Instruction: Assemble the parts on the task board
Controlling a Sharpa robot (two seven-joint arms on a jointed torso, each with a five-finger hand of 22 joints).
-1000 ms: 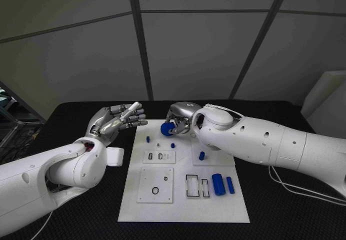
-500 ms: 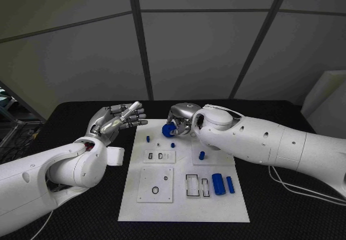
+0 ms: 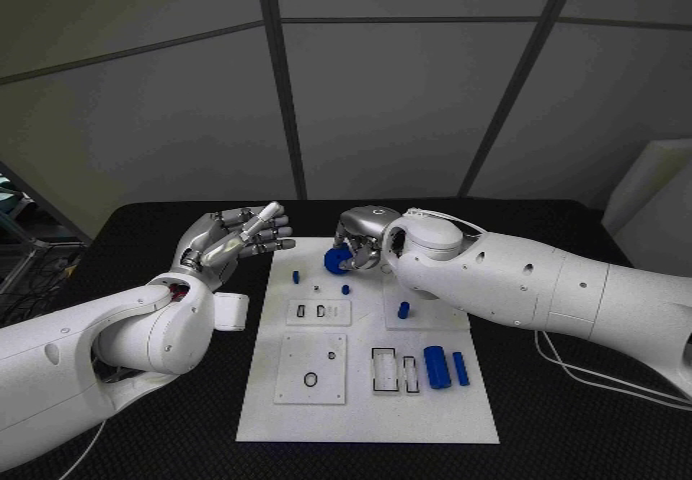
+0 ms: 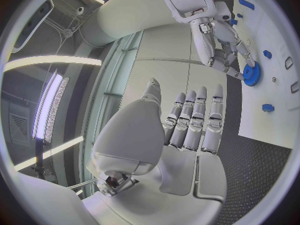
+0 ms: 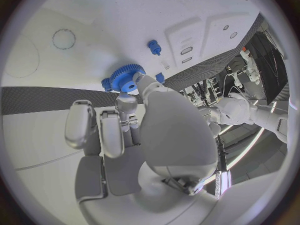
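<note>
1. The right hand (image 3: 361,240) is at the far end of the task board (image 3: 368,425), pinching a blue gear (image 3: 336,261) between its fingertips; in the right wrist view the gear (image 5: 125,78) sits at the fingertips, toothed rim and centre hole plain to see, with the white board just beyond it
2. The left wrist view shows the same grip from the side: the right hand (image 4: 220,40) reaches down and the gear (image 4: 252,74) is held at the board's surface; whether it touches the board cannot be told
3. The left hand (image 3: 231,240) is raised beside the board's far left corner, palm sideways, holding nothing; its fingers (image 4: 195,120) lie straight and side by side, the thumb set apart
4. Small blue pegs stand on the board near the gear: one (image 3: 296,277) to its left, another (image 3: 346,290) closer in, and a short one (image 3: 404,311) on the right-hand raised plate
5. Nearer the robot, a thick blue cylinder (image 3: 436,367) and a slimmer blue bar (image 3: 460,369) lie side by side, just beside two dark-outlined rectangular slots (image 3: 387,370)
6. A square plate (image 3: 312,369) on the board's left carries a black ring
7. No writing, brand or label can be read on the board, the parts or the arms
</note>
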